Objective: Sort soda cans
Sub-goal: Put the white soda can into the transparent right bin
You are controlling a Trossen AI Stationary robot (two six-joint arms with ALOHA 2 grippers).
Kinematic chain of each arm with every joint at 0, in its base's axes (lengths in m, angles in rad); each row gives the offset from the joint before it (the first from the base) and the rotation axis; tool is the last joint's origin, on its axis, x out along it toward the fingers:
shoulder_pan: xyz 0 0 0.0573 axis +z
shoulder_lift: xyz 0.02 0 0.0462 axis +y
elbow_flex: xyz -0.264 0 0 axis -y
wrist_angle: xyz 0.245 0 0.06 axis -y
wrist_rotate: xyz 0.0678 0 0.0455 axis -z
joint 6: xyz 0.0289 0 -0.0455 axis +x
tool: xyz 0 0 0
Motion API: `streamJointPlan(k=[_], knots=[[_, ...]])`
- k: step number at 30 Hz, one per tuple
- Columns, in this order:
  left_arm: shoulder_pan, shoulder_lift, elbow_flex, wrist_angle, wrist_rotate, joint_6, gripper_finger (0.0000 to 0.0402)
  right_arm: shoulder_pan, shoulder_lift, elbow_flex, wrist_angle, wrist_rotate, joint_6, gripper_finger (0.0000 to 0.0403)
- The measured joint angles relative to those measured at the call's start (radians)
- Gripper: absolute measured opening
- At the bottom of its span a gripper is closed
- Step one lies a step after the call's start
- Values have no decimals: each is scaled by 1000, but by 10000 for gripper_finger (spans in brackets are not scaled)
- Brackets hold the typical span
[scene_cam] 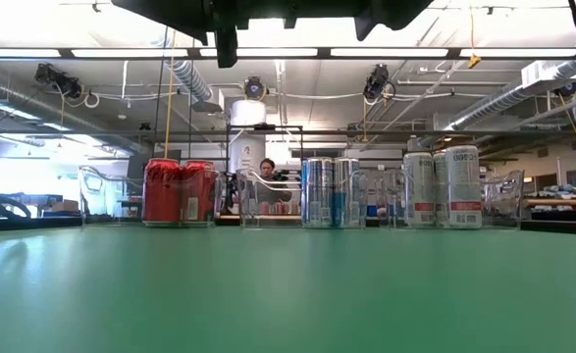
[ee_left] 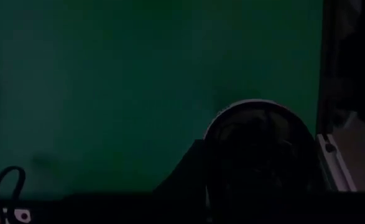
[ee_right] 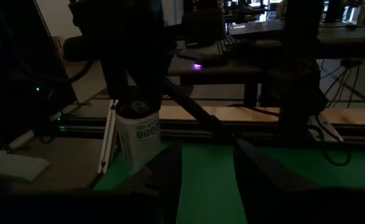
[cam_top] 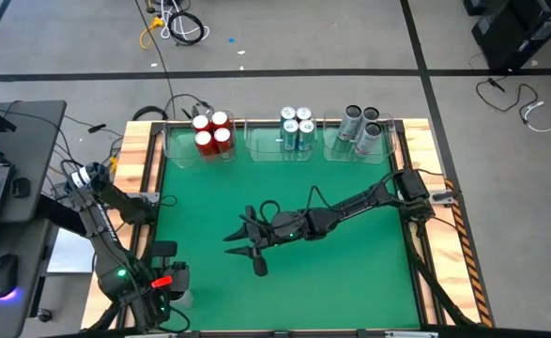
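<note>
Fingers of the right gripper are spread apart w/ nothing between them, only bare green mat showing in the gap. That gripper hangs over the middle of the mat, and its arm reaches in from the table's right side. The left gripper is tucked back at the near left corner, fingers clenched tight. Can't tell if they pinch anything, bc its own camera sees mostly dark mat and a round dark shape w/ a pale rim. A white can-shaped thing w/ green print stands at the mat's edge right under the left arm. Can't tell if the arm touches it.

All the other soda cans sit far from both grippers, in three clear bins lined up along the far edge of the table. Red cans are bunched in the left bin, blue-and-white cans in the middle one, and grey cans in the right one. They all stand upright, packed close, 4 per bin but only 3 in the right one, as far as I can see. A person sits way back in the room behind the bins.
</note>
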Motion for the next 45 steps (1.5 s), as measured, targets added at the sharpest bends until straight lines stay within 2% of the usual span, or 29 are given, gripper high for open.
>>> streamJointPlan(k=[6,15,19,25,28,31,38,45], knots=[[0,0,43,-23,-36,-1,0,0,0,0,1,-1,0,129],[0,0,54,-16,-23,-8,0,0,0,0,1,-18,4,127],[0,-1,99,-15,31,-57,0,0,0,0,1,-18,4,131],[-61,-4,157,5,210,-333,0,1,-1,0,1,-18,14,144],[-113,-4,124,15,239,-465,0,1,-1,0,1,-18,23,146],[-152,-3,56,49,231,-529,0,1,-1,0,1,-18,23,146],[-191,-2,-108,175,211,-541,0,9,-1,0,0,-77,48,149],[-224,-2,-214,301,81,-554,0,27,9,5,7,-87,61,163]])
